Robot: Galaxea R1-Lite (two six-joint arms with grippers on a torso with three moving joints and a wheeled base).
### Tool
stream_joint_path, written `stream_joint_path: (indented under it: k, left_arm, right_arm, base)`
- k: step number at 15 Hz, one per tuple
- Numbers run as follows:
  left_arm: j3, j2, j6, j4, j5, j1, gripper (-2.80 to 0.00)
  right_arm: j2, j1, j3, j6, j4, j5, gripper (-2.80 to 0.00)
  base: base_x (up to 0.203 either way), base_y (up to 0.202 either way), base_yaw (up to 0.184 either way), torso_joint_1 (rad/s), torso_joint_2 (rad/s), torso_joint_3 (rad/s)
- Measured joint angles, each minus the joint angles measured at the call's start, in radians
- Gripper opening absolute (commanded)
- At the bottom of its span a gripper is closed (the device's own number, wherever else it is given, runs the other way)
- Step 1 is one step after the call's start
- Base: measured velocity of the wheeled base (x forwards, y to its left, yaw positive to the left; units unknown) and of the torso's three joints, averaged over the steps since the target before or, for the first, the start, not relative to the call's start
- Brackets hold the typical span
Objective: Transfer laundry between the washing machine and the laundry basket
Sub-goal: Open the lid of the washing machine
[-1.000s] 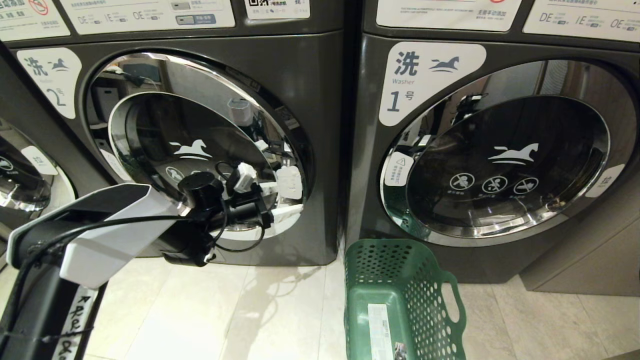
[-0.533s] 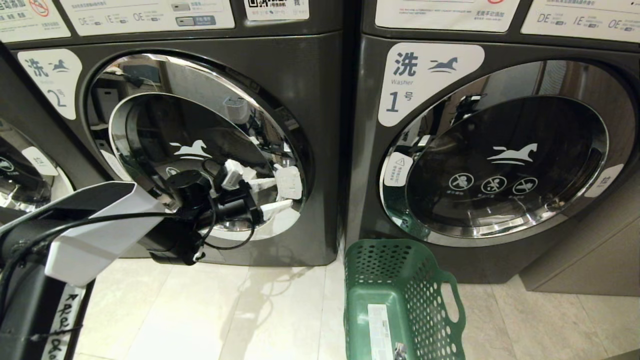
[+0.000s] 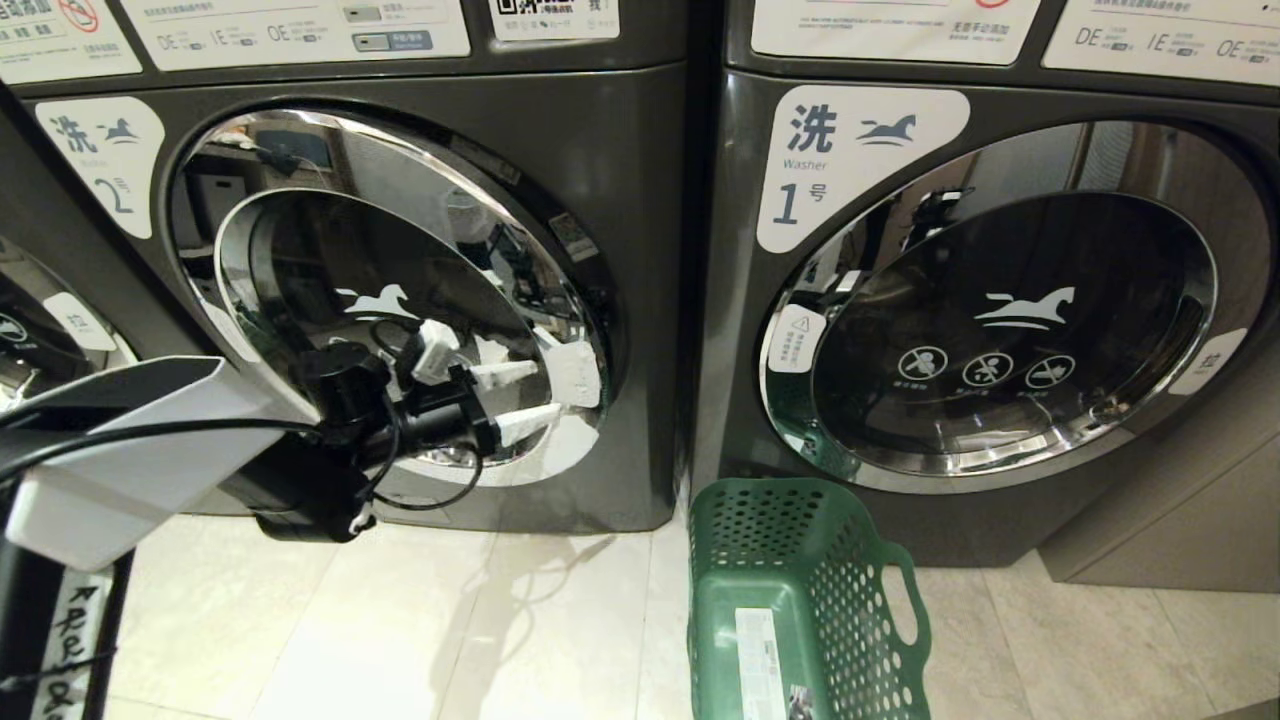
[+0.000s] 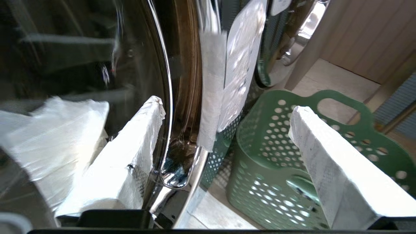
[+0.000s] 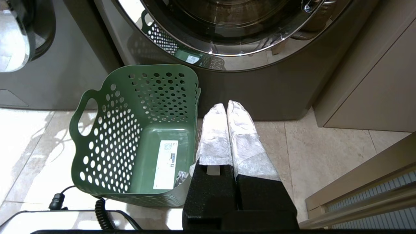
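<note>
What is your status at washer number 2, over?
Left end effector open at the door's chrome rim of the washing machine. Right end effector shut, parked beside the empty laundry basket. No laundry visible. Door in the way.

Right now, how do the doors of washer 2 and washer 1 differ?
The washer 2 door stands ajar, swung out from its machine; the washer 1 door sits shut and flush. The open left tool is at washer 2's door edge; nothing is at washer 1's. Both are round, chrome-rimmed glass with a horse logo.

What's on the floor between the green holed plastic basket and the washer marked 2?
Nothing: only bare pale floor tile separates the green basket from the washer marked 2, seen in the head view.
</note>
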Motion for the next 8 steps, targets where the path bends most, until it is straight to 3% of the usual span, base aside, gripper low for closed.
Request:
stream_joint_path:
  k: [4,8]
  left_arm:
    - [0.289,-0.208,0.001,-0.049,-0.001,0.055,0.00]
    - [0.532,-0.413,0.000,-0.084,-0.003,0.216,0.00]
  right_arm:
    - [0.000,0.000,0.000,0.000,0.000,0.000,-2.80]
    - [0.000,0.000,0.000,0.000,0.000,0.000,-2.80]
  base:
    - [0.000,0.000,0.000,0.000,0.00,0.000]
    - [0.000,0.000,0.000,0.000,0.00,0.000]
